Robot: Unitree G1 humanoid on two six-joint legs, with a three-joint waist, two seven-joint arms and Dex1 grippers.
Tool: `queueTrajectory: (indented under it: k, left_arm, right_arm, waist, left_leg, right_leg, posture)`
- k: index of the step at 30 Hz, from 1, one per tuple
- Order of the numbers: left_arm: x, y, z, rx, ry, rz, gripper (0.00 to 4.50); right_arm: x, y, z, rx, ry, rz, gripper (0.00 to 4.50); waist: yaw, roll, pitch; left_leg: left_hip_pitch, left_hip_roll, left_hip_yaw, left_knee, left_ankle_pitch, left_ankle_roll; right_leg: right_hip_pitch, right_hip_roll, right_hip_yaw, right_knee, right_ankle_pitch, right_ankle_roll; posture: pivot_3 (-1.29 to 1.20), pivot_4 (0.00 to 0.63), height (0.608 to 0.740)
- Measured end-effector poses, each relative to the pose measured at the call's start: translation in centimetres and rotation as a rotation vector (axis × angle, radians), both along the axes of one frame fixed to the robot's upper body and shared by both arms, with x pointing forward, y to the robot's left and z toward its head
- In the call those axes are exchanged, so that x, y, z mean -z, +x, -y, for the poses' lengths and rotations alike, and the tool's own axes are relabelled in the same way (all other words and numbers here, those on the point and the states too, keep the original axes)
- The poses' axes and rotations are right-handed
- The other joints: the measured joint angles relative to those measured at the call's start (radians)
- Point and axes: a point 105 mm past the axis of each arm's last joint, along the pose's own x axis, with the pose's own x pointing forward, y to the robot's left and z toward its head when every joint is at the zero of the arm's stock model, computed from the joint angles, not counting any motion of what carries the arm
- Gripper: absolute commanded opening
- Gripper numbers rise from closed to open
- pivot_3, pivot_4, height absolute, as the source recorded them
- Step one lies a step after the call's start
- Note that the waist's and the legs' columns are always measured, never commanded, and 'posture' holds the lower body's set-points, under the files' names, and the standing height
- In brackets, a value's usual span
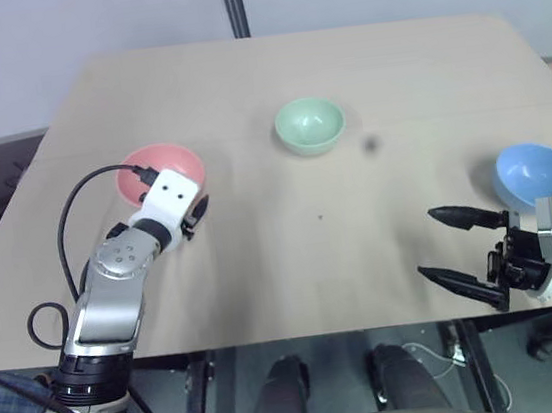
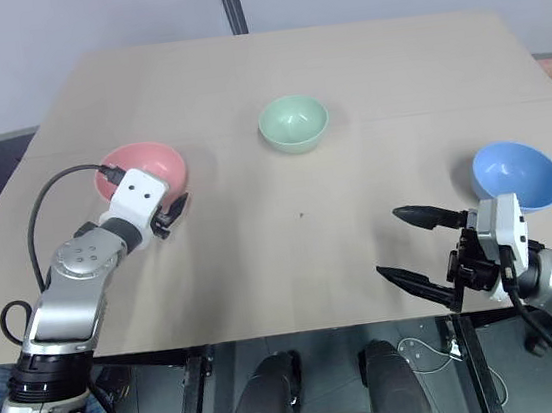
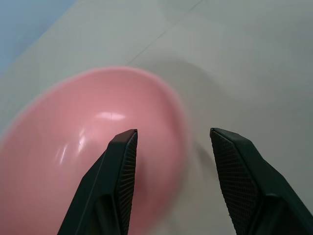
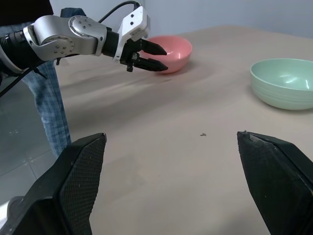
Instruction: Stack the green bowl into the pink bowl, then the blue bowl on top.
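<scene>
- The pink bowl [image 1: 161,170] is taken as the landmark; it stands upright and empty on the tan table [image 1: 302,254], towards the table's left edge.
- Its near rim is hidden in the head views by the left gripper [image 4: 159,56], which is held at that rim with fingers parted and nothing grasped; in the left wrist view one finger [image 3: 122,166] is seen over the bowl's inside, the other outside the rim.
- Whether the fingers touch the bowl cannot be told.
- The green bowl [image 1: 310,125] is seen well to the right of the pink bowl and slightly farther back, empty and apart from everything.
- The blue bowl [image 1: 539,174] lies far right of the pink bowl, near the table's right edge.
- The right gripper [image 1: 447,246] is held just in front of the blue bowl, spread wide and empty.
</scene>
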Motion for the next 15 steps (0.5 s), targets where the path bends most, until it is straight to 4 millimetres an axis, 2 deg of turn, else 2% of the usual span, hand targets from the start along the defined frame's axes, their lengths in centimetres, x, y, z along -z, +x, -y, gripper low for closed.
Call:
queueTrajectory:
  k: [8, 11, 13, 15]
  left_arm:
    - [0.2, -0.1, -0.1, -0.002, 0.005, -0.004, 2.5]
    - [0.8, -0.3, -0.2, -0.003, 0.005, -0.029, 2.5]
    - [1.3, -0.6, -0.3, -0.002, 0.006, -0.054, 1.96]
    - [1.8, -0.8, -0.4, -0.005, 0.005, -0.075, 1.13]
  right_arm:
    - [0.1, 0.1, 0.1, 0.014, 0.005, -0.002, 4.5]
    - [0.0, 0.2, 0.1, 0.02, 0.003, 0.006, 4.5]
    - [-0.1, 0.3, 0.1, 0.021, 0.002, 0.009, 4.5]
    - [-0.1, 0.3, 0.1, 0.023, -0.002, 0.011, 4.5]
  waist:
    - [0.001, 0.0, 0.0]
    - [0.0, 0.0, 0.0]
    - [0.0, 0.0, 0.0]
    - [0.0, 0.0, 0.0]
  left_leg:
    - [0.0, 0.0, 0.0, 0.0, 0.0, 0.0]
    - [0.0, 0.0, 0.0, 0.0, 0.0, 0.0]
    - [0.0, 0.0, 0.0, 0.0, 0.0, 0.0]
    - [0.0, 0.0, 0.0, 0.0, 0.0, 0.0]
  right_leg:
    - [0.0, 0.0, 0.0, 0.0, 0.0, 0.0]
    - [0.0, 0.0, 0.0, 0.0, 0.0, 0.0]
    - [0.0, 0.0, 0.0, 0.0, 0.0, 0.0]
    - [0.0, 0.0, 0.0, 0.0, 0.0, 0.0]
  posture:
    - [0.0, 0.15, 0.74]
    - [0.0, 0.15, 0.74]
    - [0.0, 0.15, 0.74]
    - [0.0, 0.15, 0.74]
